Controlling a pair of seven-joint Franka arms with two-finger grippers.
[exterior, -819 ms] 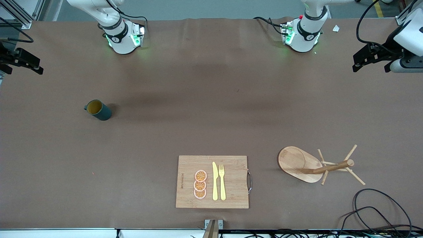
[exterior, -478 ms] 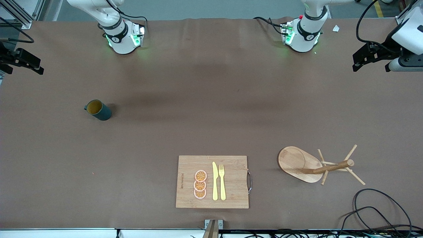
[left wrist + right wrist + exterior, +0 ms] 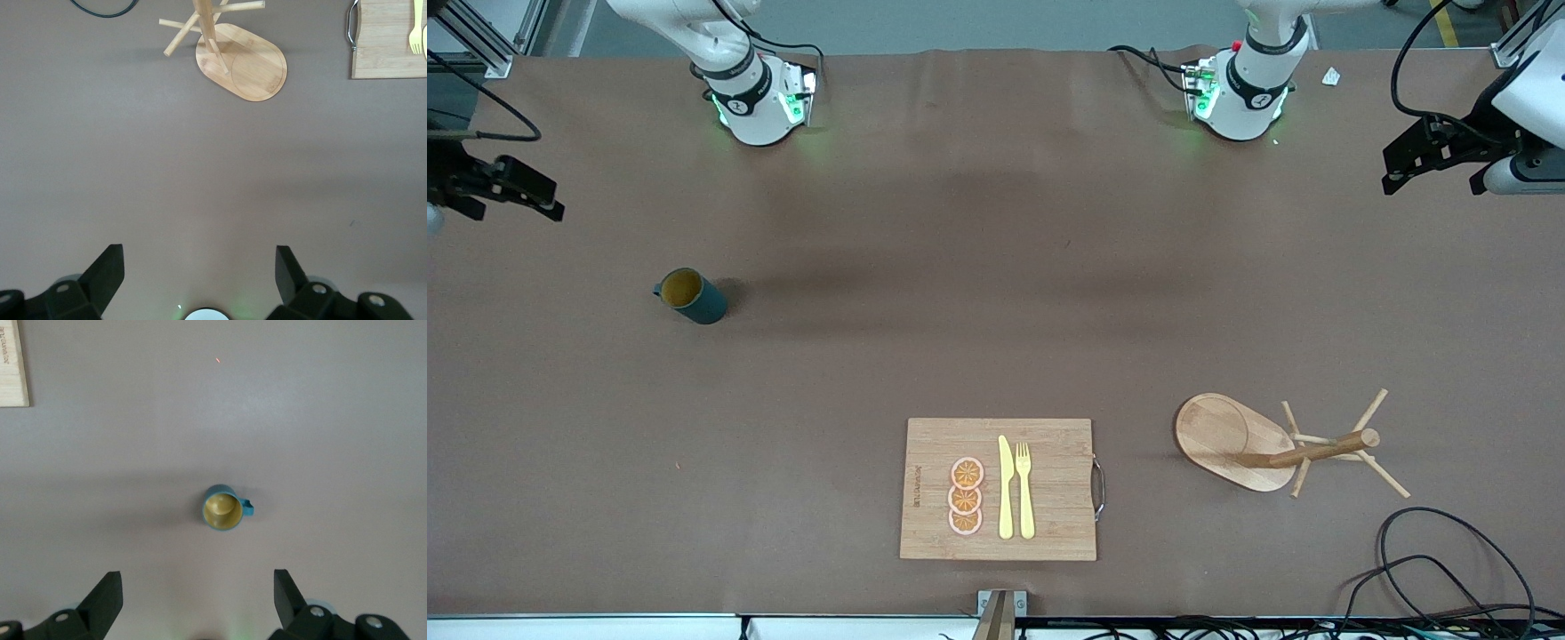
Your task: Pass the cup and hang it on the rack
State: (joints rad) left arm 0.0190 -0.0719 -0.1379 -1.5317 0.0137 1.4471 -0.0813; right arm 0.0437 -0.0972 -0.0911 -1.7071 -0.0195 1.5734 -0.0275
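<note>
The dark teal cup stands upright on the brown table toward the right arm's end, with its yellowish inside showing and its handle on the side. It also shows in the right wrist view. The wooden rack stands toward the left arm's end, nearer the front camera, and shows in the left wrist view. My right gripper is open and empty, high over the table's edge at the right arm's end. My left gripper is open and empty, high over the left arm's end.
A bamboo cutting board near the table's front edge carries orange slices, a yellow knife and a yellow fork. Black cables lie near the front corner at the left arm's end.
My right gripper has shifted a little inward over the table, toward the cup. My left gripper has shifted slightly. The cup and the rack have not moved.
</note>
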